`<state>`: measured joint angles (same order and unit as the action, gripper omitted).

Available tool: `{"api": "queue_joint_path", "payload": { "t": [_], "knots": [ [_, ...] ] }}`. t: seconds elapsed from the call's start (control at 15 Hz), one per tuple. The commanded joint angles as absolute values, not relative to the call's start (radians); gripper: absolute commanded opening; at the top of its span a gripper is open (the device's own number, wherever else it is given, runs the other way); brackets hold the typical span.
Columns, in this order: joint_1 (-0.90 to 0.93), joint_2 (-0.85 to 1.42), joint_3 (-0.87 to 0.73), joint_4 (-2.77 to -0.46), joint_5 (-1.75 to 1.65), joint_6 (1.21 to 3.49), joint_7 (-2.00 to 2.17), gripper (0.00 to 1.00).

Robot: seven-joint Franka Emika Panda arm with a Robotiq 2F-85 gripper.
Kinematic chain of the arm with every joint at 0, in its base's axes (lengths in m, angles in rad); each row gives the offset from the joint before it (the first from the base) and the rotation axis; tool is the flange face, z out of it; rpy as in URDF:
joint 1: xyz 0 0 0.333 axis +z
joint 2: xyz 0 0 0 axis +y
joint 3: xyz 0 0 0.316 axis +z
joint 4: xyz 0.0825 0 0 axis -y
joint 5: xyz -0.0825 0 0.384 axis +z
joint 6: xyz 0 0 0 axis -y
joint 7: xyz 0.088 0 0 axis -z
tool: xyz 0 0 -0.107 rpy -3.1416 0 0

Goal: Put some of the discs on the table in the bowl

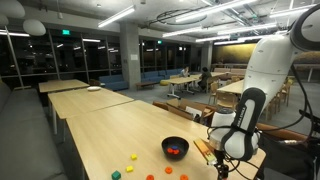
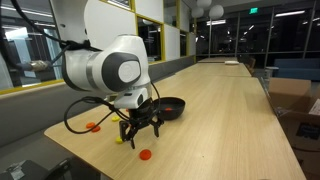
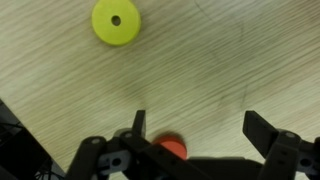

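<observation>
The black bowl [image 1: 175,148] stands on the pale wood table [image 1: 110,120] and holds some orange-red discs; it also shows behind the arm in an exterior view [image 2: 172,107]. Loose discs lie near the table's end: yellow [image 1: 131,157], red [image 1: 137,163], green [image 1: 115,174]. My gripper [image 3: 200,128] is open and empty, just above the tabletop. In the wrist view an orange disc [image 3: 172,147] lies near the left finger, partly hidden by the gripper body, and a yellow disc [image 3: 116,22] lies further off. The gripper [image 2: 138,128] hangs between orange discs [image 2: 144,155] [image 2: 92,126].
The table's end edge [image 2: 110,165] is close to the gripper. More long wooden tables [image 1: 75,88] and chairs stand further back. A cardboard box [image 2: 290,95] sits beside the table. Cables hang from the arm [image 2: 75,115].
</observation>
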<state>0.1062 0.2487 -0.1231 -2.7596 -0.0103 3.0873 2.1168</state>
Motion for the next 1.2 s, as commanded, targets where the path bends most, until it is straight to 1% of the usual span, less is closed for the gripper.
{"api": "queue_joint_path", "payload": {
  "t": [0.0,0.33,0.47,0.67,0.87,1.13],
  "knots": [
    [0.134,0.308,-0.126,-2.759,0.106,3.197,2.093,1.0],
    [0.136,0.351,-0.094,-2.758,0.226,3.273,2.054,1.0],
    [0.106,0.35,-0.055,-2.758,0.22,3.317,1.992,1.0],
    [0.119,0.335,-0.043,-2.757,0.215,3.365,1.895,1.0],
    [0.095,0.31,-0.011,-2.752,0.214,3.349,1.815,1.0],
    [-0.021,0.283,0.095,-2.745,0.171,3.265,1.723,1.0]
  ]
}}
